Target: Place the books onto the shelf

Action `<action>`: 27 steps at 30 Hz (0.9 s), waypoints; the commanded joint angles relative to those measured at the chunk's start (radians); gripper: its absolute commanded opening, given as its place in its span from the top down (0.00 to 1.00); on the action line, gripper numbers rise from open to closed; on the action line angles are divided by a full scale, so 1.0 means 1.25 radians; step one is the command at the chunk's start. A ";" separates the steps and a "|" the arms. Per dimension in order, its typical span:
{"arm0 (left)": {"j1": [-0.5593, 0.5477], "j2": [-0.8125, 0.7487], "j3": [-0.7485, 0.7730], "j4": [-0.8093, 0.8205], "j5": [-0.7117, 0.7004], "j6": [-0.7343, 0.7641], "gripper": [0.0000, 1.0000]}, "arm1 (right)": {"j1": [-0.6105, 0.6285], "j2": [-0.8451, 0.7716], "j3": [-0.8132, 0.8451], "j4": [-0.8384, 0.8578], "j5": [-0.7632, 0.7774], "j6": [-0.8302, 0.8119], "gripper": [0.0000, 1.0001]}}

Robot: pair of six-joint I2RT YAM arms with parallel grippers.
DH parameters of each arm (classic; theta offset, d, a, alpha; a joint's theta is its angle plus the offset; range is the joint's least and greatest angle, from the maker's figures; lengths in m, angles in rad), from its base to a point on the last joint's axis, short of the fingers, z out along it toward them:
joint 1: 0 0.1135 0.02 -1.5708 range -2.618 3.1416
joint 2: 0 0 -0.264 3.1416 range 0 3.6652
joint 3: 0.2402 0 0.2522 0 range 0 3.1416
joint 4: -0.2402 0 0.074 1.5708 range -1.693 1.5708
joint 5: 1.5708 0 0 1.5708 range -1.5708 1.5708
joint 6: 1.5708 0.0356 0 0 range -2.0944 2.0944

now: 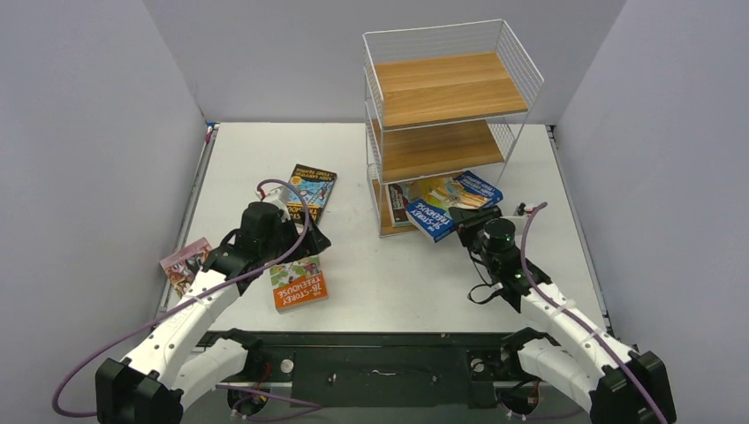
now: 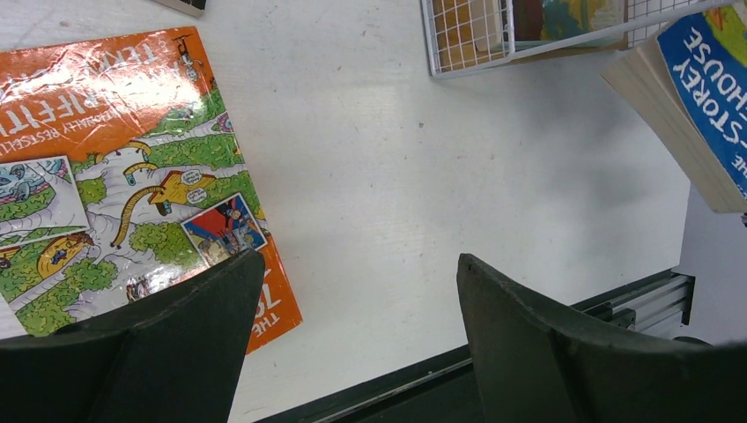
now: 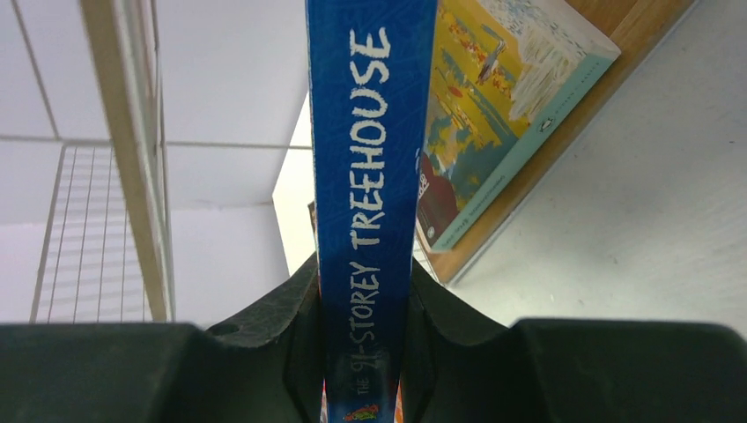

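Right of centre, the right gripper [image 1: 471, 221] clamps the blue Treehouse book [image 1: 446, 210] at the wire shelf's [image 1: 452, 88] bottom tier; the left gripper [image 2: 357, 300] hovers, jaws wide, at the orange book's [image 2: 114, 167] edge.

White table [image 1: 380, 283] between grey walls [image 1: 88, 132], a black rail [image 1: 380, 371] along its near edge

The white worktop [image 1: 397, 274] bears a white wire shelf with wooden boards [image 1: 450, 88] at back right, an orange paperback [image 1: 298, 284] near the front, a dark black-and-blue paperback [image 1: 312, 187] behind it, and a pink paperback [image 1: 184, 265] at the left edge.
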 commanded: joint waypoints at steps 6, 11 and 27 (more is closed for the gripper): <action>0.018 -0.069 0.017 -0.029 -0.055 0.024 0.22 | 0.067 0.239 0.143 0.242 0.210 0.091 1.00; 0.027 -0.106 0.003 -0.052 -0.068 0.029 0.22 | 0.086 0.356 0.218 0.278 0.256 0.106 1.00; 0.045 -0.159 0.003 -0.112 -0.081 0.052 0.22 | 0.124 0.583 0.264 0.227 0.316 0.232 0.88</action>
